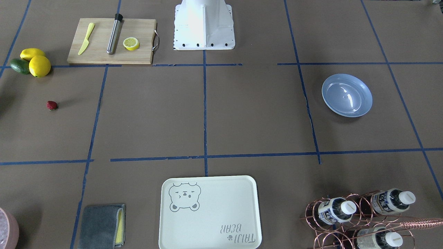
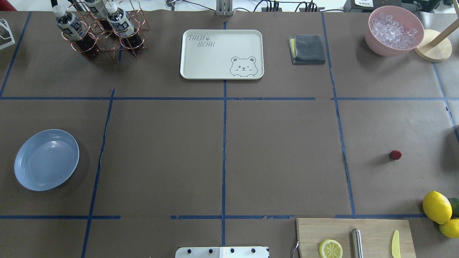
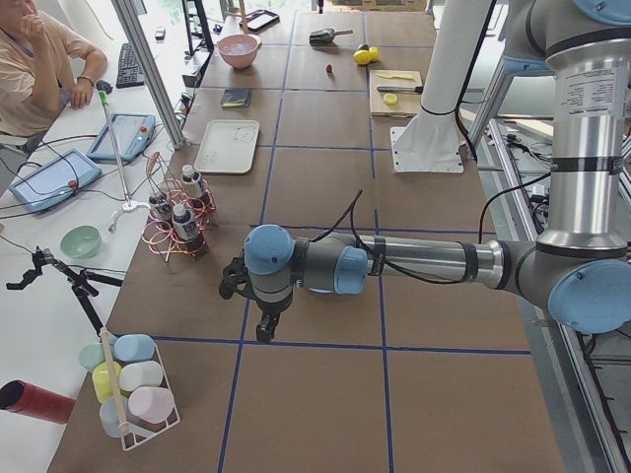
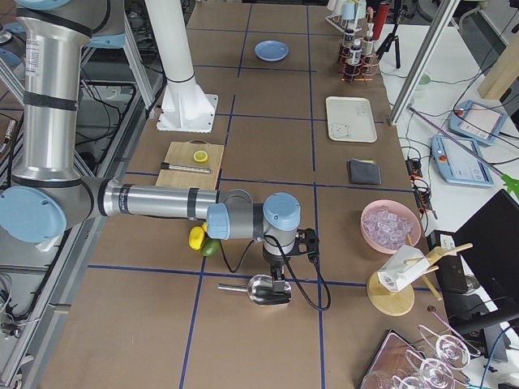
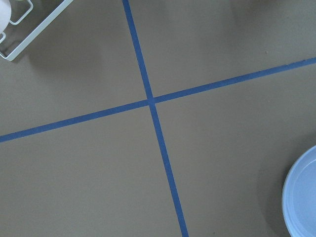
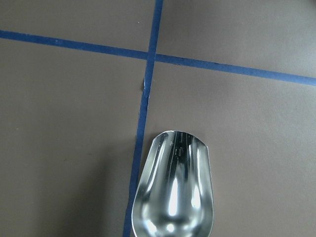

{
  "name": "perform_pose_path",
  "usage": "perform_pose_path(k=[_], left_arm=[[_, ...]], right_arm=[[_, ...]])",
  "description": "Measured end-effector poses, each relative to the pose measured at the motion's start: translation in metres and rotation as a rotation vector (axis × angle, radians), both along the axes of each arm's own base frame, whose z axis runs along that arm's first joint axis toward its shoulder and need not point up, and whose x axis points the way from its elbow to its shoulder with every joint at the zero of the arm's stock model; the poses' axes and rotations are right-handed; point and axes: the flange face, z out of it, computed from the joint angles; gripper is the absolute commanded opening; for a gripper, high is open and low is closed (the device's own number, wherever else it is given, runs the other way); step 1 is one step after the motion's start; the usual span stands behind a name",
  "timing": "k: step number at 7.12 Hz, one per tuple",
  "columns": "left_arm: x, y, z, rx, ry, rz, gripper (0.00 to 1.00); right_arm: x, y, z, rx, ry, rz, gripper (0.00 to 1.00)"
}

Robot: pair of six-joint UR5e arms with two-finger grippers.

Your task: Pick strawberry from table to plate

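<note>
The strawberry (image 1: 52, 105) (image 2: 396, 154) lies alone on the brown-paper table (image 1: 242, 114), small and dark red, on the robot's right side. It also shows far off as the tiny strawberry (image 3: 328, 69). The light blue plate (image 1: 347, 95) (image 2: 46, 159) (image 4: 271, 51) sits empty on the robot's left side, and its rim shows as the plate (image 5: 302, 197). My left gripper (image 3: 264, 330) hangs low over the table beyond the plate; I cannot tell if it is open or shut. My right gripper (image 4: 276, 281) hovers over a metal scoop (image 6: 175, 192), far from the strawberry; its state cannot be told.
A cutting board (image 1: 112, 41) holds a lemon half, a yellow knife and a metal rod. Lemons (image 1: 38, 65) lie beside it. A bear-print tray (image 2: 221, 53), grey cloth (image 2: 307, 49), bottle rack (image 2: 100, 30) and pink ice bowl (image 2: 394, 30) line the far edge. A person (image 3: 39, 69) sits alongside.
</note>
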Motion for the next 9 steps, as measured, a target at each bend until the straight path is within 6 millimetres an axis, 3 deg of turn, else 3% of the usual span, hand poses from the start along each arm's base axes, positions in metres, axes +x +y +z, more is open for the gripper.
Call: perform_pose_path(k=[4,5,7,9], left_arm=[[0.0,0.0,-0.001,0.004,-0.002,0.001,1.0],[0.0,-0.002,-0.004,0.024,-0.002,0.0,1.0],[0.0,-0.009,-0.019,0.147,0.0,-0.001,1.0],[0.0,-0.018,-0.048,0.399,0.001,-0.002,1.0]], right_arm=[[-0.001,-0.006,-0.014,0.03,-0.002,-0.001,1.0],[-0.002,-0.017,-0.027,0.058,-0.003,-0.001,1.0],[-0.004,-0.054,-0.073,0.152,-0.005,0.004,1.0],[-0.006,-0.08,-0.109,0.212,-0.013,0.014,1.0]])
